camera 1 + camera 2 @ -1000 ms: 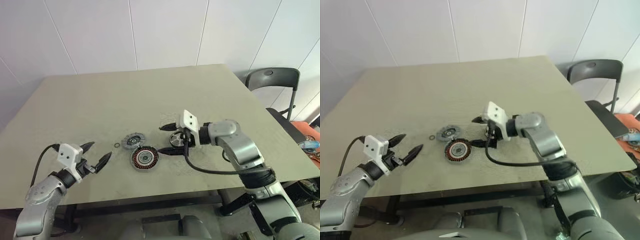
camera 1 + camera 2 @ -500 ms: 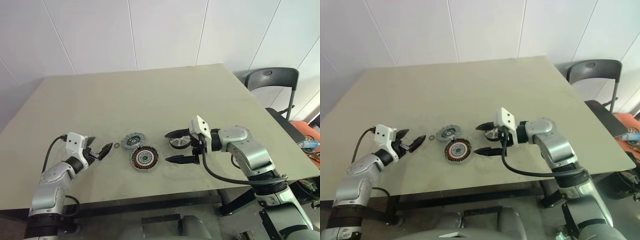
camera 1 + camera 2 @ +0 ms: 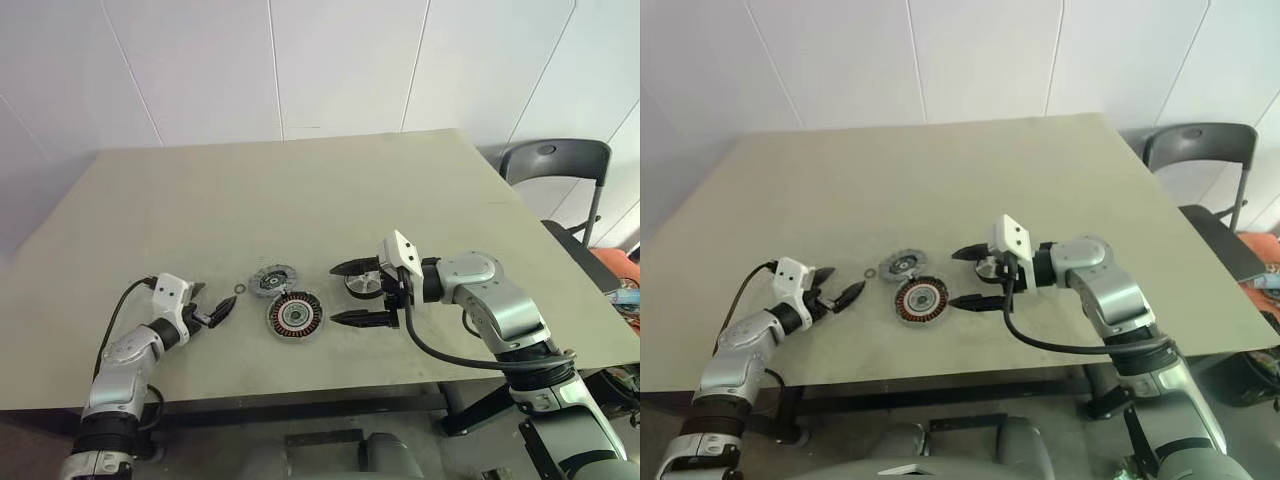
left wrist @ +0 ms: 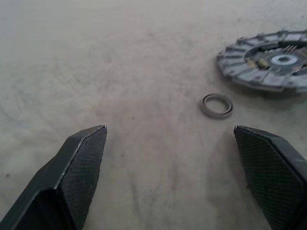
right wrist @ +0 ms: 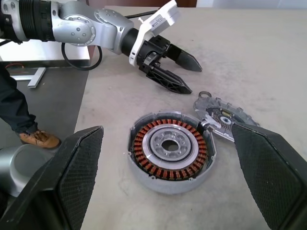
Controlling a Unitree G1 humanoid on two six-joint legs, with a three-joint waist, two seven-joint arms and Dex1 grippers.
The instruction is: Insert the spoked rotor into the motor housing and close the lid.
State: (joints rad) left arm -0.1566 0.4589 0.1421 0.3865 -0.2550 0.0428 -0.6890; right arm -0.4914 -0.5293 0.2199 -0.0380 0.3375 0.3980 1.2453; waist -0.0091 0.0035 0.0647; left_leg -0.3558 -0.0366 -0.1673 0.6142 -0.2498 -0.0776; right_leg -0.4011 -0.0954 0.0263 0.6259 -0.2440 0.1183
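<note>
On table (image 3: pixel 300 200), motor housing (image 3: pixel 293 316), lid (image 3: pixel 272 280), spoked rotor (image 3: pixel 362 283)

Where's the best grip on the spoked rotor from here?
Grip the spoked rotor across its black outer rim, coming from above. It lies flat on the table, and the open right gripper hovers above it.

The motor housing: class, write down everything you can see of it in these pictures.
The motor housing is a round, shallow metal disc with a silvery rim. Inside runs a ring of copper-brown windings around a pale centre bearing with a hole. It lies flat and open on the table, nothing inserted in it. The grey lid lies close beside it. No pincer touches it.
</note>
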